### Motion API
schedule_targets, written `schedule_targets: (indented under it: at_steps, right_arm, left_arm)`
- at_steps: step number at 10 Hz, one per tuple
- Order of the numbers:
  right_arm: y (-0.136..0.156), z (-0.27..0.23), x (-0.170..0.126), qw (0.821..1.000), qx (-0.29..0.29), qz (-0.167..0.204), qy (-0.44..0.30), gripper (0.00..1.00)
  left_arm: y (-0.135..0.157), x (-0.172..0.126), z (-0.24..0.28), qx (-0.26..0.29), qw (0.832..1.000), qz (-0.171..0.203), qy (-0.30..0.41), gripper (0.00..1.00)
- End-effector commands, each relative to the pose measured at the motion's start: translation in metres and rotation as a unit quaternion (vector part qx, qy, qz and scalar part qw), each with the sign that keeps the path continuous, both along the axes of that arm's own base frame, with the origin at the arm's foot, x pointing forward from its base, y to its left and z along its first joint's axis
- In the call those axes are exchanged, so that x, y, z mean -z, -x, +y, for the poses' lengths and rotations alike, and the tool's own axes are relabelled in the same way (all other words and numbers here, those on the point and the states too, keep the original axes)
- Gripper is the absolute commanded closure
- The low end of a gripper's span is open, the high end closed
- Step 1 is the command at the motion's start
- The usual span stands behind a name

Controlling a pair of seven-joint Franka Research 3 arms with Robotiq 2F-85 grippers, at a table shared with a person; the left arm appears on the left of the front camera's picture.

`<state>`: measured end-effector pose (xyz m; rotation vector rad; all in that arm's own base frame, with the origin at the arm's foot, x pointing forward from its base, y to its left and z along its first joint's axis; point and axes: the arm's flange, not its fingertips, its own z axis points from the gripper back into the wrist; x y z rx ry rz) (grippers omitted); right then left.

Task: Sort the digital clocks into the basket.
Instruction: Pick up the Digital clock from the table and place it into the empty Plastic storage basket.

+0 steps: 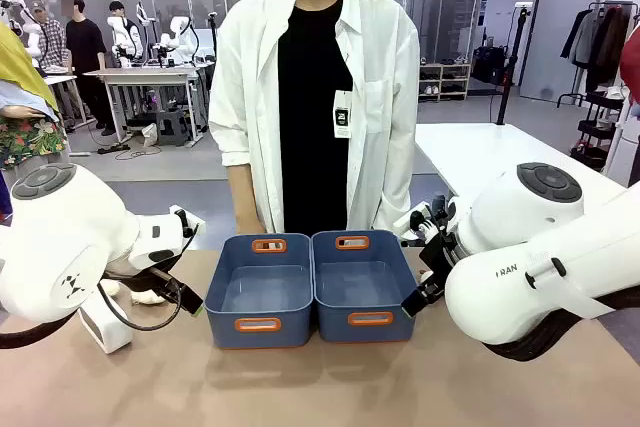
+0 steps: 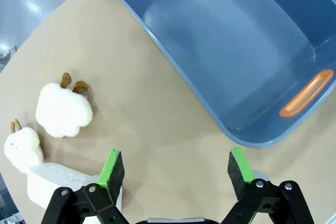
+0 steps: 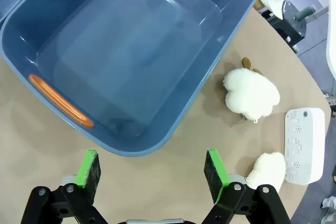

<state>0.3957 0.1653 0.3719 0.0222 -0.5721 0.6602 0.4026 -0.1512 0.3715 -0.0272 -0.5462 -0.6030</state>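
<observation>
Between the two arms in the front view, the left basket (image 1: 258,292) and the right basket (image 1: 365,287) stand side by side, both empty. In the left wrist view, the left gripper (image 2: 176,169) is wide open, with the first digital clock (image 2: 50,184) just beside one finger and two plush lumps (image 2: 64,109) near it. In the right wrist view, the right gripper (image 3: 152,174) is wide open and holds nothing, and the second digital clock (image 3: 304,145) lies off to its right.

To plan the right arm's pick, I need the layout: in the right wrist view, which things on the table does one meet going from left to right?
basket → plush toy → digital clock
</observation>
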Motion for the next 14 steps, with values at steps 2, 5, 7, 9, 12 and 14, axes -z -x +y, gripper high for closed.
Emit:
schedule_targets:
  at_steps: [2,5,7,9,12,14]
  right_arm:
    - [0.000,0.000,0.000,1.000,0.000,0.000,0.000,0.00]
    - [0.000,0.000,0.000,1.000,0.000,0.000,0.000,0.00]
    - [0.000,0.000,0.000,1.000,0.000,0.000,0.000,0.00]
    - [0.000,0.000,0.000,1.000,0.000,0.000,0.000,0.00]
    - [-0.019,-0.037,-0.070,0.990,0.010,0.081,-0.112,0.00]
    - [-0.025,-0.081,-0.087,0.956,0.012,0.165,-0.242,0.00]
  left_arm:
    - [0.000,0.000,0.000,0.000,1.000,0.000,0.000,0.00]
    - [0.000,0.000,0.000,0.000,1.000,0.000,0.000,0.00]
    - [0.000,0.000,0.000,0.000,1.000,0.000,0.000,0.00]
    - [0.000,0.000,-0.001,0.001,1.000,0.000,0.000,0.00]
    - [-0.006,-0.064,0.043,0.045,0.990,0.104,0.082,0.00]
    - [-0.001,-0.086,0.097,0.072,0.942,0.211,0.250,0.00]
